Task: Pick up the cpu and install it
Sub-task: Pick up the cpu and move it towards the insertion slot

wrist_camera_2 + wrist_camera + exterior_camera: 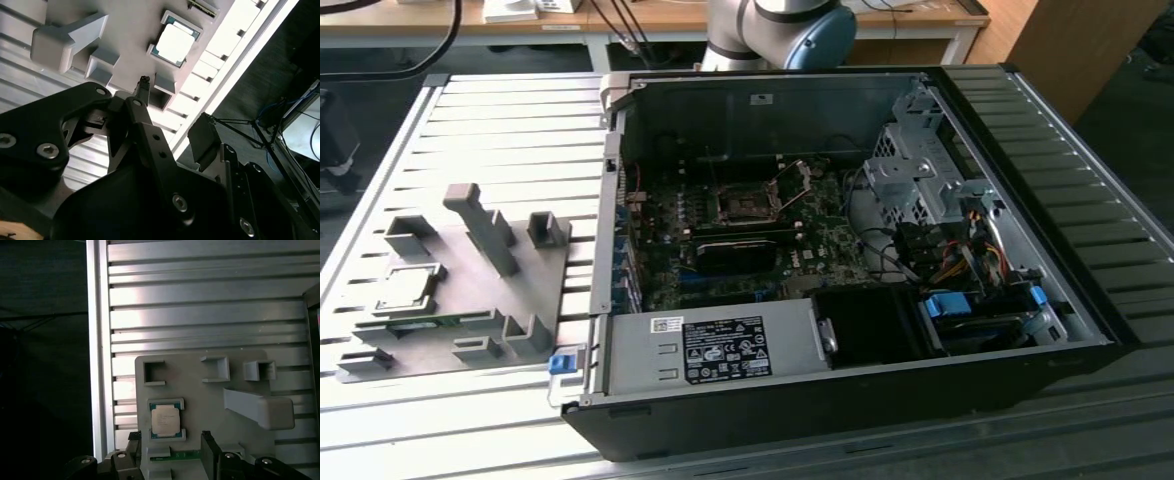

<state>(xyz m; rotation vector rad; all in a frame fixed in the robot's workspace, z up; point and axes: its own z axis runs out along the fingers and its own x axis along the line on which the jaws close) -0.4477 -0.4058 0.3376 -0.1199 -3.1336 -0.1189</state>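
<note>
Lying in a grey holder [200, 400] on the slatted metal table [200, 305], the cpu [165, 420] faces the spread-open hand [171, 439].

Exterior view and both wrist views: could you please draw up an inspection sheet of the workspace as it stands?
Surface: slatted metal table carrying a grey fixture plate and an open computer case.
Job's things: cpu lies flat in its nest on the fixture plate, not picked up; motherboard socket sits inside the case.
Clutter: green circuit strip beside the cpu on the plate.
Grippers: gripper open, holding nothing, well above and off to the side of the cpu.
Cables: coloured wire bundle inside the case.
Surroundings: wooden desk and the arm's base behind the table.
</note>
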